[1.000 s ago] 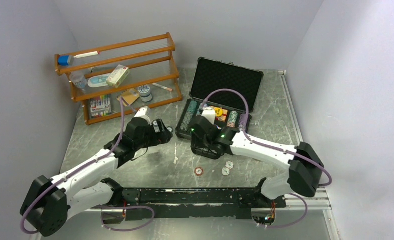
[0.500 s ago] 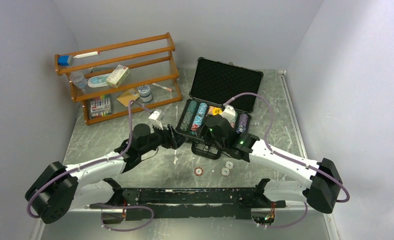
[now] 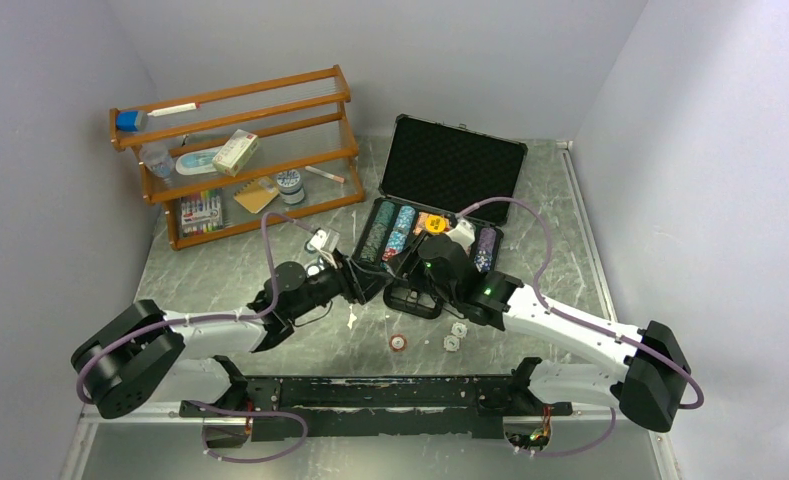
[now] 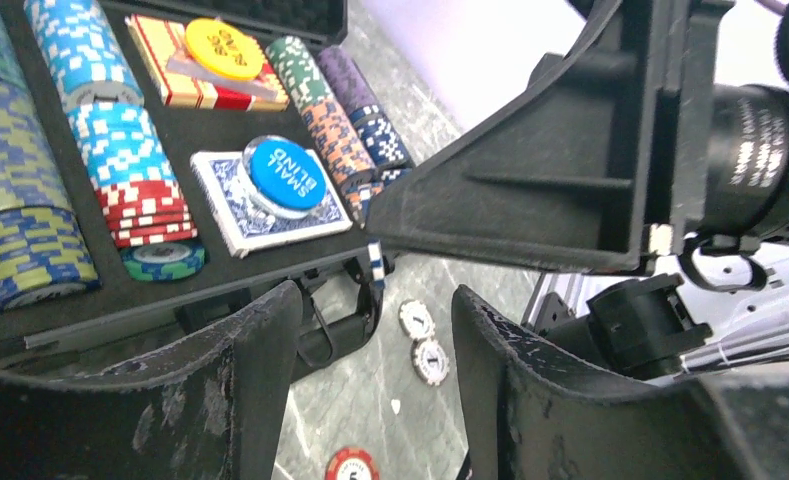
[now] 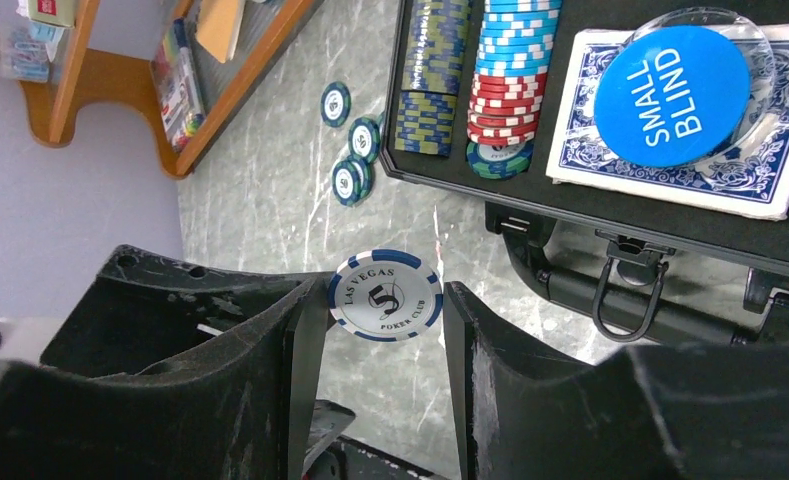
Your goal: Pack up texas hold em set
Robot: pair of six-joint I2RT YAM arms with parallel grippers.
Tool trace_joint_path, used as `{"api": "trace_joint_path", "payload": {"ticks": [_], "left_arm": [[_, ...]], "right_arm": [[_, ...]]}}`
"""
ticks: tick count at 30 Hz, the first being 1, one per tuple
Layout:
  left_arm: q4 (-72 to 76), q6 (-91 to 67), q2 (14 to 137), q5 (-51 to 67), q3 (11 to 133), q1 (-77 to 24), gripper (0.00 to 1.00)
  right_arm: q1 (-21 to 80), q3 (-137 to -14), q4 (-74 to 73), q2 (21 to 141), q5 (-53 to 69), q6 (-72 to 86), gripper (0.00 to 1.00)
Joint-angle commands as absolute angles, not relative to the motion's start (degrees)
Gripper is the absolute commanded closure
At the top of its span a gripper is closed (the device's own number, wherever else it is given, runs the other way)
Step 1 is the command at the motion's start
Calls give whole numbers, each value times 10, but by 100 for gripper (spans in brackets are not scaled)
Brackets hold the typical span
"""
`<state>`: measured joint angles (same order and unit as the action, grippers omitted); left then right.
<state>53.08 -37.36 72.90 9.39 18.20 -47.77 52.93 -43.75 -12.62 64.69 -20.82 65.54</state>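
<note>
Black fingers of the right gripper (image 5: 385, 335) pinch a white chip (image 5: 385, 295) with blue rim marks, one finger on each side of its rim. Its printed face is turned to the wrist camera, and from the left wrist it shows only as a thin striped edge. It hangs over the grey table (image 5: 270, 200), just in front of the case (image 3: 440, 205), to the left of the handle (image 5: 625, 290). The left gripper (image 4: 375, 310) sits beside it at the same front edge, its fingers (image 4: 255, 380) spread with nothing between them. The case lies open with its long axis running left to right across the table, slightly slanted. The handle points towards the arms, and the foam-lined lid (image 3: 453, 168) stands up on the far side. Inside, rows of chips (image 4: 120, 165) lie on edge, their long axis running front to back. To their right is a blue-backed deck (image 5: 770, 170), lying flat with a blue button (image 5: 670, 95) marked SMALL BLIND on it. Behind that is a red-backed deck (image 4: 160, 55) under a yellow button (image 4: 225, 50). Several loose blue-rimmed chips (image 5: 350, 140) lie on the table just left of the case. Two white chips (image 3: 455, 336) and a red chip (image 3: 398, 342) lie apart from it on the near side. A wooden rack (image 3: 240, 150) stands at the far left.
</note>
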Motion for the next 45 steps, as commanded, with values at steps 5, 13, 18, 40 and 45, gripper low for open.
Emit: {"api": "trace_joint_path", "payload": {"ticks": [5,13,18,40,45], "left_arm": [[597,-380,753,82,205,-482,46],[569,-394,772,88,240,-482,69],[553,-387,771,91,253,-482,86],[171,90,971,403,613,-489,93],[61,214,1068,429,755,-500,93]], "right_arm": [[526,-437,-110,639,-204,678,50],[526,-439,-111,641,-194,674,50],[524,-440,-111,642,-194,668,50],[26,-463,-158,641,121,467,24],[-81,-419,-146,647,198,490,25]]}}
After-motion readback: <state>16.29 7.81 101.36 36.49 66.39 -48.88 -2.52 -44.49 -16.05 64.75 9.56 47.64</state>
